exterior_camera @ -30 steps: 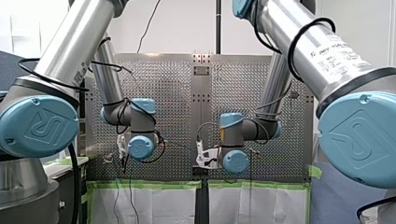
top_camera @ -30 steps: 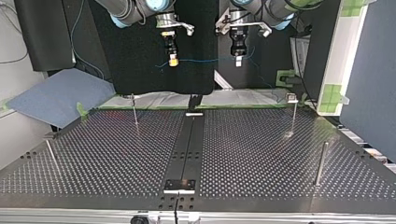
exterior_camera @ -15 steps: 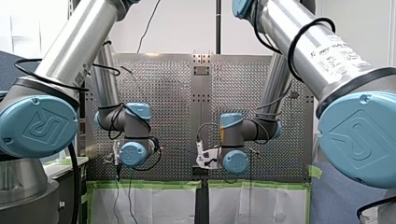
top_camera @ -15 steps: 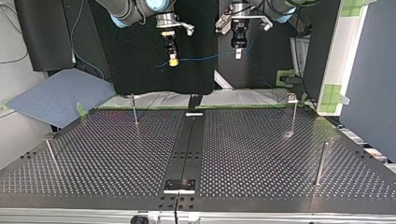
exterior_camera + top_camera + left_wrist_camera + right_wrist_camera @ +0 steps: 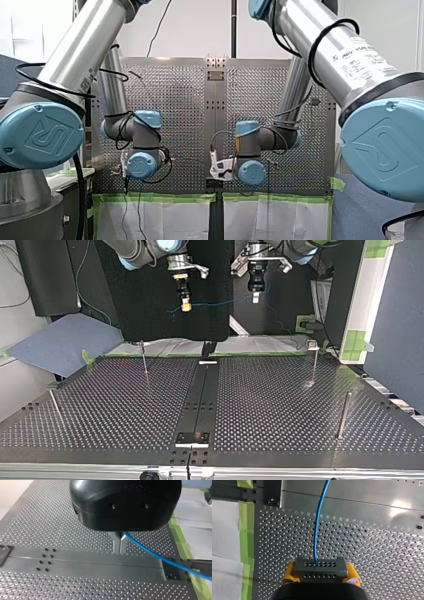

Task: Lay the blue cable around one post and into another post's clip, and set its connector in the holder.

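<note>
Blue cable (image 5: 150, 554) stretches sideways between our claws: left gripper (image 5: 120, 542) pinching it, right gripper (image 5: 321, 573) clamping its connector (image 5: 319, 566).

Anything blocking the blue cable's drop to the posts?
Nothing visible. The thin blue cable runs from its grey block connector in my right tool to my left tool, above the slim upright metal posts.

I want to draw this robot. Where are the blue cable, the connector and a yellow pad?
blue cable (image 5: 317, 530), right wrist view, middle of its length.
connector (image 5: 320, 570), right wrist view, its holed face.
yellow pad (image 5: 353, 573), right wrist view, its outer side.
</note>
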Available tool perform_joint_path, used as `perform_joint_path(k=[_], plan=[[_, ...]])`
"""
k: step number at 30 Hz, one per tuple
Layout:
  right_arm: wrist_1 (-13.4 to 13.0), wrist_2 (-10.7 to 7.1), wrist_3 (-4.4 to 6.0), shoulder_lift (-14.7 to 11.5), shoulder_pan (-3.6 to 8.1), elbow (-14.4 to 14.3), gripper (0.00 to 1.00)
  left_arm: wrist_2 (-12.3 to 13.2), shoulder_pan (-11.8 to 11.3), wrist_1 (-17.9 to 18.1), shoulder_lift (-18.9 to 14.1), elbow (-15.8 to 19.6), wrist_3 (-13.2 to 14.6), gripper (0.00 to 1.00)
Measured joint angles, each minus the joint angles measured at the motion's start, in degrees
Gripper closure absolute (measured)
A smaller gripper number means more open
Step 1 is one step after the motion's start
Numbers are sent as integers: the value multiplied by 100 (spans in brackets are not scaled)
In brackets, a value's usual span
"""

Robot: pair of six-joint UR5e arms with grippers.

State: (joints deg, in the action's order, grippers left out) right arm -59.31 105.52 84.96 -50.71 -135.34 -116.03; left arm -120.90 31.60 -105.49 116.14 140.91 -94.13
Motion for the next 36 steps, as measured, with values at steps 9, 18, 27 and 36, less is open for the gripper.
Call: perform_joint_path(k=[9,18,27,36], plan=[[423,91,330,-422,-277,330,100,61,-80,-297,-326,-28,-299,100],[861,70,552,-860,-308,357,100,87,-195,-706,-737,-152,-636,100],[1090,-235,566,-1278,-311,429,100,91,-382,-1128,-1156,-375,-707,100],[1448,-314,567,-1740,-286,627,100,251,-737,-1629,-1660,-440,-820,100]])
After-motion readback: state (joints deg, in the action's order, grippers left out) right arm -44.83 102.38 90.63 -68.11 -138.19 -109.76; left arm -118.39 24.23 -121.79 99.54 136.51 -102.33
